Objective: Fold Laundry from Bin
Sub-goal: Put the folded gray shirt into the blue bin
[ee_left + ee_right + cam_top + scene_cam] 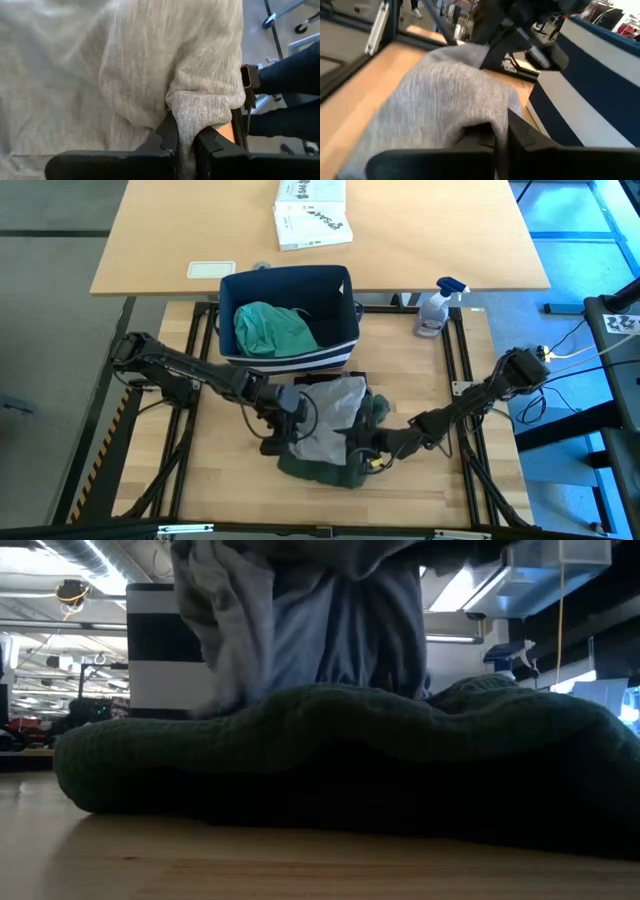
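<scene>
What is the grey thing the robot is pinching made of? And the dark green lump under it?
The grey garment looks like soft, matte knitted cloth: fine ribs show where it bunches. The dark green garment looks like thicker, fuzzier knit, with a nubby surface. The exact fibre can't be told.

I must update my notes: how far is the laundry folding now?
Well along. Out of the bin: a dark green garment on the table, folded. In hand: both the left end effector and right end effector pinch the light grey garment above it. Left: the teal-green garment waits inside.
</scene>
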{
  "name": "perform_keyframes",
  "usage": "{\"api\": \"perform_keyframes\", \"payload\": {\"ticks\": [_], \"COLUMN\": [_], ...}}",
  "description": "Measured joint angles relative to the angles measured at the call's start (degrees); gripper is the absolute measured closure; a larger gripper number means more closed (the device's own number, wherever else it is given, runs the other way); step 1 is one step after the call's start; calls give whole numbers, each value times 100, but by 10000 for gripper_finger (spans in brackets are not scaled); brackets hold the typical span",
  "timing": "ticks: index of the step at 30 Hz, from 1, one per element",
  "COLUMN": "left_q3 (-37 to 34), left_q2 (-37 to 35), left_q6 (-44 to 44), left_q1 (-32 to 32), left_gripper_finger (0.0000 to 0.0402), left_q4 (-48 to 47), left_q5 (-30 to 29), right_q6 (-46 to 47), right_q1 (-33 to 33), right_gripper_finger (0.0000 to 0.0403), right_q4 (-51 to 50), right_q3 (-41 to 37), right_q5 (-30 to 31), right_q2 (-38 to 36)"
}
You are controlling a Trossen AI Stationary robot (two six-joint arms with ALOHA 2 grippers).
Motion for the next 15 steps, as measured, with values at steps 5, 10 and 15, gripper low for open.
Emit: {"api": "perform_keyframes", "payload": {"ticks": [5,10,15], "left_q3": [20,554,1544], "left_q2": [-34,-193,-343], "left_q6": [54,29,12], "left_q1": [-162,-290,-317], "left_gripper_finger": [395,395,395], "left_q4": [15,-326,-1268], "left_q5": [-159,-380,-796], "right_q6": [300,642,362], "right_q1": [-52,-265,-626], "right_gripper_finger": [397,399,401], "right_q4": [-170,-1035,-2203], "right_q3": [-1,284,1313], "right_q5": [-198,-399,-964], "right_q2": [-389,-916,-1212]}}
